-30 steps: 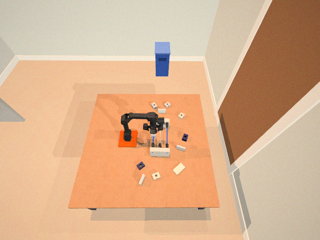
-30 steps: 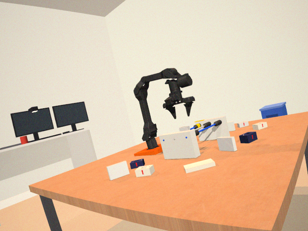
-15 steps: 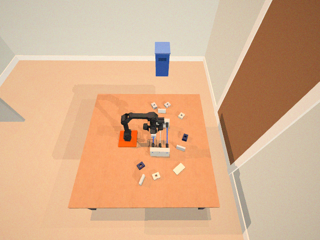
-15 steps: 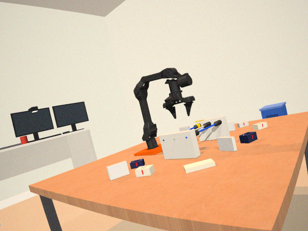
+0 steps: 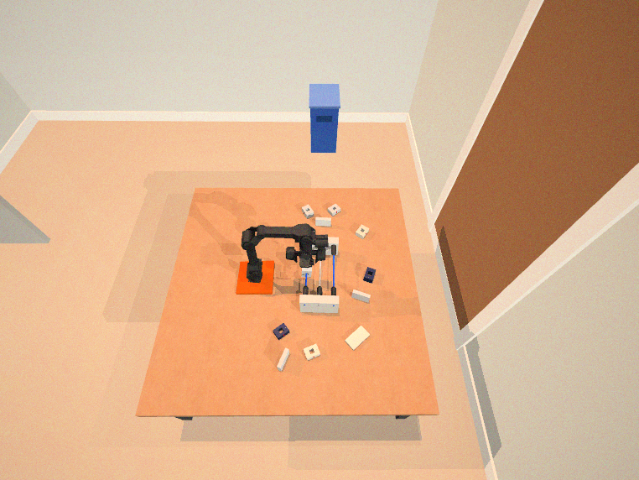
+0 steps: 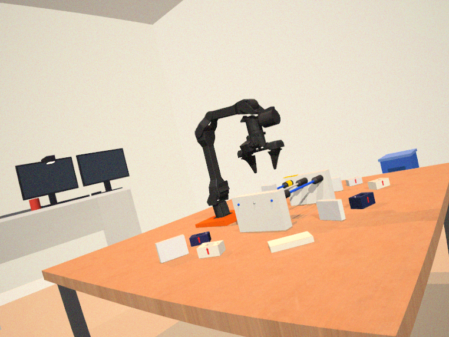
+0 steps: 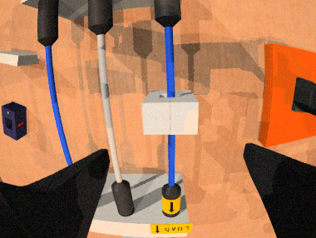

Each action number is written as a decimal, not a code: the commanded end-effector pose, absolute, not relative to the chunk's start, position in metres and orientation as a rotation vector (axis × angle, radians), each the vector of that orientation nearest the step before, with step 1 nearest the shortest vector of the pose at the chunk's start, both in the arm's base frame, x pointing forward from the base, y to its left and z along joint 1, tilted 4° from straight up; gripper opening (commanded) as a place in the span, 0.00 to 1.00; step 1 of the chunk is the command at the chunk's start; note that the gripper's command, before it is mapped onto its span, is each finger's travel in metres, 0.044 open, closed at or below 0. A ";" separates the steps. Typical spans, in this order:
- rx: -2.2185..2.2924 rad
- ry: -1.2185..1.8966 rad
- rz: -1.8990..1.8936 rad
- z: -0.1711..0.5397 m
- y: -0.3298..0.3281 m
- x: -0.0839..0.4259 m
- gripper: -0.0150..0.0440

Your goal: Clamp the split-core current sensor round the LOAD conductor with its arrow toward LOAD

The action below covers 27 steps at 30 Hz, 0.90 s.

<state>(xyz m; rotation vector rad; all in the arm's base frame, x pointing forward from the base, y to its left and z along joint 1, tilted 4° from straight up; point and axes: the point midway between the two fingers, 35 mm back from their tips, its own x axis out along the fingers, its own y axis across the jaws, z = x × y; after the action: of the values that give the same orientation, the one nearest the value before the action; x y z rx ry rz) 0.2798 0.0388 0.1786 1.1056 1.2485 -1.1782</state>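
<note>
Sensor's round the LOAD wire and our fingers are off it.
Using the LOAD marker [image 6: 290, 176] [image 7: 171, 229] as our landmark: the white current sensor [image 5: 306, 270] [image 6: 268, 187] [image 7: 170, 114] sits along the blue conductor [image 5: 305, 281] [image 7: 171, 162], up the wire from it, well short of the black-and-yellow sleeve [image 6: 287, 184] [image 7: 171, 205] beside it. Our gripper [image 5: 305, 257] [image 6: 264, 170] [image 7: 178, 153] is spread wide with nothing pinched, hanging above the wire on the marker's side of the sensor, so the sensor's outside the jaws. Its halves look met at a seam, but we honestly can't tell if it latched. The marker's arrow points away from the sensor; we can't make out the sensor's own arrow, so which way it points is anyone's guess. Long side looks crosswise to the wire, fwiw.
</note>
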 end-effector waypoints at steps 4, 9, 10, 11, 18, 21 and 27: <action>0.937 1.216 -1.109 0.173 0.053 0.263 1.00; 0.624 1.116 -0.939 0.163 0.072 0.231 1.00; 0.566 1.091 -0.901 0.161 0.074 0.225 1.00; 0.511 1.064 -0.863 0.160 0.077 0.219 1.00; 0.174 0.837 -0.569 0.151 0.087 0.186 1.00; 0.084 0.750 -0.466 0.149 0.090 0.178 1.00; 0.168 0.834 -0.553 0.151 0.089 0.184 1.00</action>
<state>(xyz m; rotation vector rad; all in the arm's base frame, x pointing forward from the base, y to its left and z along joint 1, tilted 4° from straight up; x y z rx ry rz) 0.1835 0.0882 0.1500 0.1557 0.8301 -0.5526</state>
